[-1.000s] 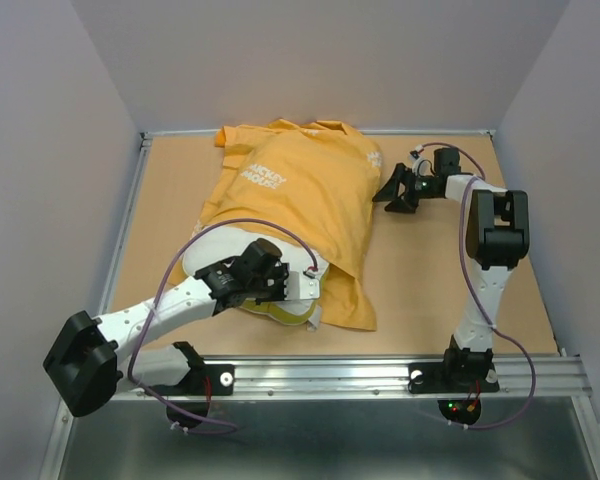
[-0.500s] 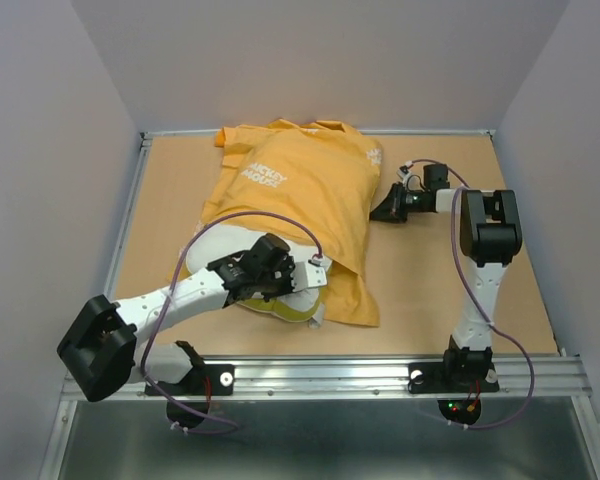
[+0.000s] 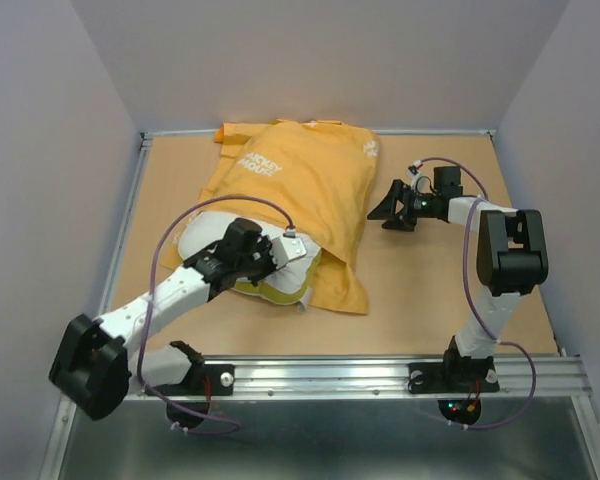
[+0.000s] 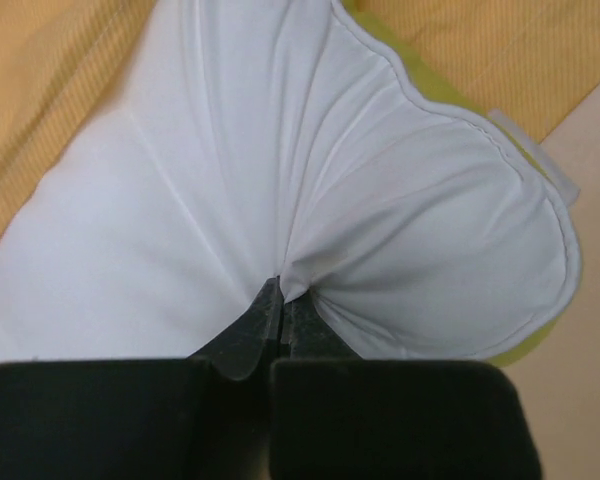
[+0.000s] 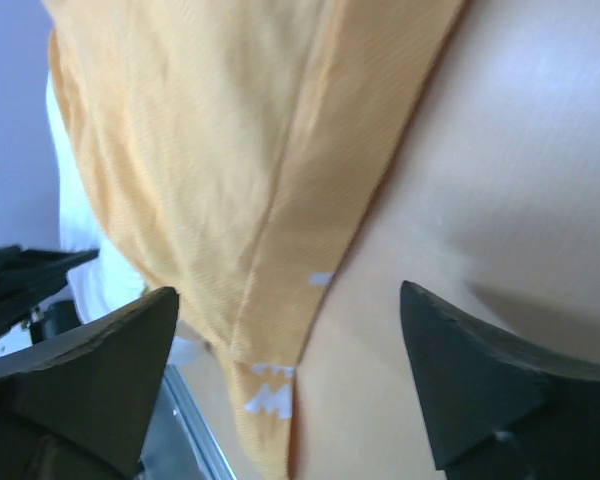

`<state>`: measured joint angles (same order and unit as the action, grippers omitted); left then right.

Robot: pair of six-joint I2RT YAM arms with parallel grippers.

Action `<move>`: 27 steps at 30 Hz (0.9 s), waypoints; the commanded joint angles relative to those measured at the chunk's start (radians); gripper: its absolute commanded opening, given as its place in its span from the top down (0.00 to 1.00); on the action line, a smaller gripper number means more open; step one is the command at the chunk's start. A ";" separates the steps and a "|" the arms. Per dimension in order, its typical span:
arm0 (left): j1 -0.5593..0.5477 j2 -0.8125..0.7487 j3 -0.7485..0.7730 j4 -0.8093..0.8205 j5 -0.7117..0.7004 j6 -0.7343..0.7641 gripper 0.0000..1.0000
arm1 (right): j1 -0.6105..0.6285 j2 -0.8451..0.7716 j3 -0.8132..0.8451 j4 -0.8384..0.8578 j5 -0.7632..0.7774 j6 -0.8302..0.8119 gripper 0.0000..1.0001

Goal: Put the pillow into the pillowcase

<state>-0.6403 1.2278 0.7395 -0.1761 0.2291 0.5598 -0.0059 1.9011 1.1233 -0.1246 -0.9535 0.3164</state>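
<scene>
Pillowcase lies orange side up across the middle of the table. White two-line print near its far end looks like "MICKEY MOUSE", though it is too small to be sure. A second white mark at the far right corner is unreadable. In the right wrist view, white marks at a case corner are cut off and illegible.

Pillow is mostly hidden inside the case. Only its near end sticks out at the left opening, showing white fabric with yellow piping. A white tag at its edge shows no text.

Left gripper has its jaws pinched on a fold of pillow fabric. The left arm is low and stretched diagonally, elbow out left.

Right gripper has its jaws spread wide, holding nothing, just beside the case's right edge. The forearm reaches leftward and the elbow is raised.
</scene>
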 commanded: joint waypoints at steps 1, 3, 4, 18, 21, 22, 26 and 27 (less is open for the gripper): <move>0.054 -0.229 -0.147 -0.210 -0.043 0.380 1.00 | 0.026 -0.017 0.032 -0.024 0.116 -0.004 0.00; 0.062 -0.371 -0.183 -0.316 -0.059 0.530 0.98 | 0.032 0.016 0.047 -0.024 0.142 0.016 0.00; 0.060 -0.436 -0.172 -0.348 -0.042 0.546 0.90 | 0.038 0.036 0.056 -0.021 0.141 0.026 0.00; -0.025 0.040 0.320 -0.185 -0.117 -0.118 0.12 | 0.185 0.243 0.127 0.227 0.170 0.207 0.30; -0.083 0.185 0.385 -0.068 -0.171 -0.181 0.12 | 0.187 0.224 0.104 0.249 0.144 0.227 0.54; -0.097 0.217 0.394 -0.056 -0.200 -0.195 0.12 | 0.190 0.214 0.096 0.250 0.141 0.228 0.60; -0.147 0.378 0.406 -0.025 -0.221 -0.245 0.11 | 0.196 0.147 0.035 0.249 0.116 0.233 0.73; -0.153 0.397 0.399 -0.013 -0.262 -0.274 0.12 | 0.196 0.122 0.024 0.249 0.111 0.236 0.73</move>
<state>-0.7635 1.5768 1.1152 -0.2596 0.0563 0.4011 0.1917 2.0949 1.2064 0.1093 -0.8639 0.5522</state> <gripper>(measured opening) 0.884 0.276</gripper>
